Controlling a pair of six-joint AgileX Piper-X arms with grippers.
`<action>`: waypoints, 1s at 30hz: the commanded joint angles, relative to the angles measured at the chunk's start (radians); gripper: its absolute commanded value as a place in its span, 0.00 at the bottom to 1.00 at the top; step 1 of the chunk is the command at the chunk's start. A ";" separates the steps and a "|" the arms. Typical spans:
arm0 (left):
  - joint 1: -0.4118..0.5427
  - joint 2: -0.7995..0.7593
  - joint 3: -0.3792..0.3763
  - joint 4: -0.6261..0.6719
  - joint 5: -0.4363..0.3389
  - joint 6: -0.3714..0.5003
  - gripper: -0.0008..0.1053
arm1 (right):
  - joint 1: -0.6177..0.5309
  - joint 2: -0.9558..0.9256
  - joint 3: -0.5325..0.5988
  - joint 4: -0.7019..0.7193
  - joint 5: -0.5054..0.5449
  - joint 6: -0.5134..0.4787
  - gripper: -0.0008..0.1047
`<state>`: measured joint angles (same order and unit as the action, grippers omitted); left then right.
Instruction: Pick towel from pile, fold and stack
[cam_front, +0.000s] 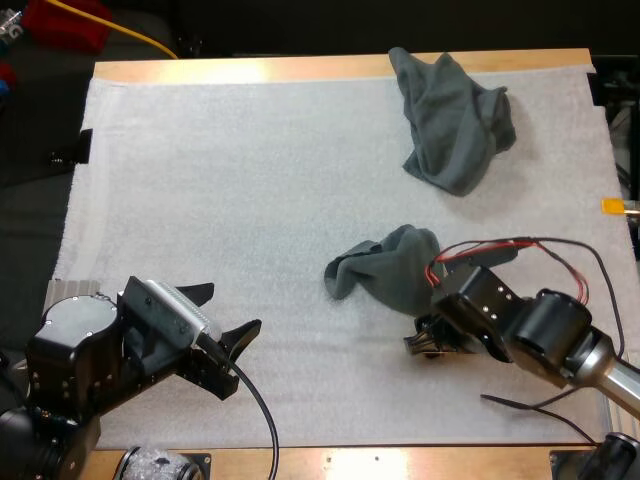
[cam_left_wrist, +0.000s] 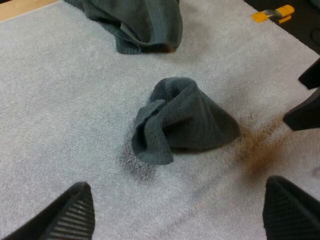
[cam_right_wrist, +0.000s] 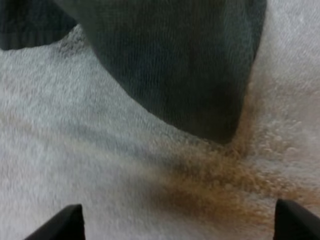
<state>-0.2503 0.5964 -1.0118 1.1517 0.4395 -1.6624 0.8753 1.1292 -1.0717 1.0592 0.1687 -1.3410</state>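
Standing just beside the near edge of the smaller crumpled towel (cam_front: 385, 265), my right gripper (cam_front: 425, 338) has its fingers (cam_right_wrist: 70, 222) spread wide with nothing between them. That towel lies bunched near the middle of the white mat (cam_front: 230, 180). A larger crumpled towel (cam_front: 455, 120) lies at the far right. My left gripper (cam_front: 230, 308) is spread too, empty, at the mat's near left, well apart from both towels.

Both spread wide — left gripper (cam_front: 232, 308), right gripper (cam_right_wrist: 182, 220).
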 joint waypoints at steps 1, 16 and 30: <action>-0.003 0.000 -0.006 -0.001 0.006 -0.004 0.65 | 0.000 -0.009 0.019 -0.031 0.001 0.024 0.69; -0.003 0.000 -0.006 0.003 0.006 -0.004 0.65 | -0.195 -0.009 0.208 -0.248 -0.210 0.087 0.65; -0.003 0.000 -0.006 0.016 0.006 -0.004 0.65 | -0.391 0.005 0.396 -0.577 -0.420 0.090 0.65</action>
<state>-0.2503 0.5964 -1.0118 1.1647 0.4395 -1.6624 0.4898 1.1315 -0.6776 0.5007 -0.2290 -1.2487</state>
